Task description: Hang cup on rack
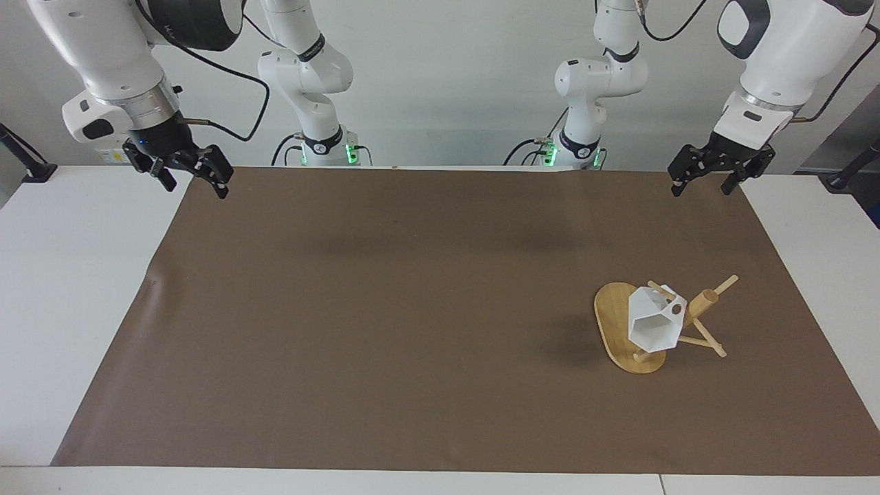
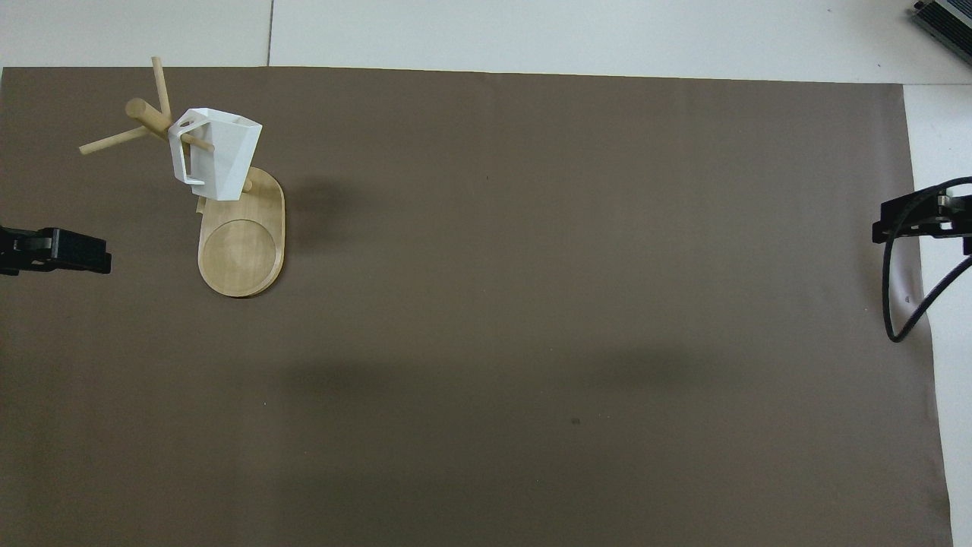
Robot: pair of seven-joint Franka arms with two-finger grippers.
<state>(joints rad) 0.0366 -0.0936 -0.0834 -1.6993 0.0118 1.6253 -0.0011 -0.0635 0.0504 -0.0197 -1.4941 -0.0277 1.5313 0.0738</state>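
Observation:
The white faceted cup (image 1: pixel 653 326) hangs by its handle tab on a peg of the bamboo rack (image 1: pixel 614 317), which stands on its oval base toward the left arm's end of the table. In the overhead view the cup (image 2: pixel 220 156) hangs beside the post, over the rack's base (image 2: pixel 239 251). My left gripper (image 1: pixel 701 189) is open and empty, raised over the mat's edge at the left arm's end, well apart from the rack; part of it shows in the overhead view (image 2: pixel 53 251). My right gripper (image 1: pixel 196 187) is open and empty and waits over the mat's edge at the right arm's end (image 2: pixel 923 219).
A brown mat (image 1: pixel 412 309) covers most of the white table (image 1: pixel 69 275). A black cable (image 2: pixel 896 304) loops down from the right gripper. Nothing else stands on the mat.

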